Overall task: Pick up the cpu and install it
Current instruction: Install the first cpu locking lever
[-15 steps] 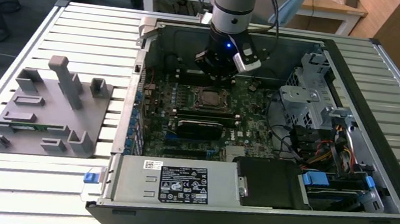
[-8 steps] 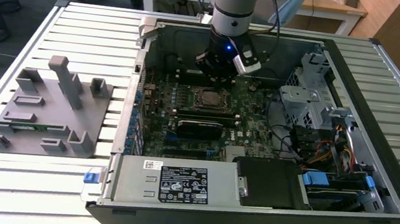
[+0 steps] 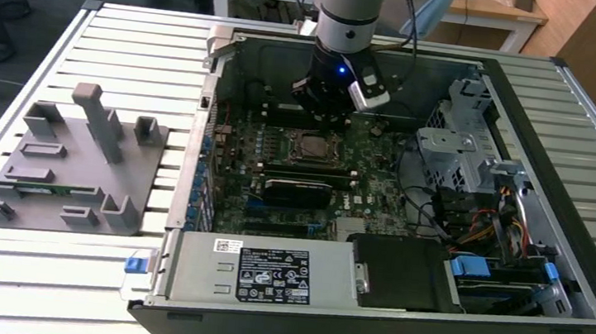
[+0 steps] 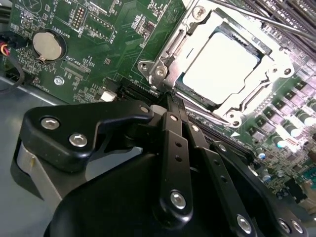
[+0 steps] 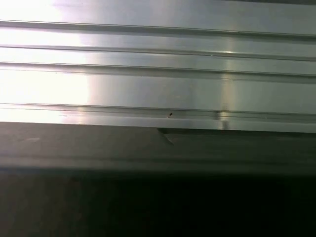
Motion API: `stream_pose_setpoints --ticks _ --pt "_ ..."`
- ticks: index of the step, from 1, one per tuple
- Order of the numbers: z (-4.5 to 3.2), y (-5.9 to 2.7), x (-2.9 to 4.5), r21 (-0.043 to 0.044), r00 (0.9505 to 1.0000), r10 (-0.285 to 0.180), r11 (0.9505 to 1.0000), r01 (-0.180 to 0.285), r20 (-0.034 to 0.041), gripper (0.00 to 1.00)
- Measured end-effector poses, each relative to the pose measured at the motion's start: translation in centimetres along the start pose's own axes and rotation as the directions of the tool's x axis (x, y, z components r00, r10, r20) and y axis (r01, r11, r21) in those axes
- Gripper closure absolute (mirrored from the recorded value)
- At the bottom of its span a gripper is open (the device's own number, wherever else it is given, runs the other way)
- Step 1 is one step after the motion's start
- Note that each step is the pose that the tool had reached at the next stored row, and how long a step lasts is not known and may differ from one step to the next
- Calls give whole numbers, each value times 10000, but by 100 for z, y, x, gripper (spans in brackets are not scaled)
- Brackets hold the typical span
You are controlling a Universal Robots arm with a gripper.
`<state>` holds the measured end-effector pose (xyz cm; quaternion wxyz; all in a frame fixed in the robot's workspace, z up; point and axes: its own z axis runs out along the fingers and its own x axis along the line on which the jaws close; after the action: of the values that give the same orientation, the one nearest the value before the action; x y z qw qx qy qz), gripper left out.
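the black gripper [image 4: 170, 106] linkage fills the lower half of the second wrist view, its fingers drawn together with nothing between them, just beside the socket frame [image 4: 163, 64]. the cpu [image 4: 219, 66] lies seated inside that frame on the green motherboard [image 4: 98, 44], upper right of the frame. in the exterior view the grey plastic fixture [image 3: 66, 163] sits at the left.
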<state>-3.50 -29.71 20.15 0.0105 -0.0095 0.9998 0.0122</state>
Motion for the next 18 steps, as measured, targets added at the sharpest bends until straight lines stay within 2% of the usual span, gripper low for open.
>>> stream_pose_setpoints --ticks 4,9,16,18 --pt "-9 1 -1 -3 10000 -1 10000 1 2 89" --pt "4 -6 0 35 10000 -1 10000 1 0 89" --pt "35 -10 1 204 10000 -8 9998 8 -7 89" --pt "47 -10 1 220 10000 -13 9998 13 -8 89"
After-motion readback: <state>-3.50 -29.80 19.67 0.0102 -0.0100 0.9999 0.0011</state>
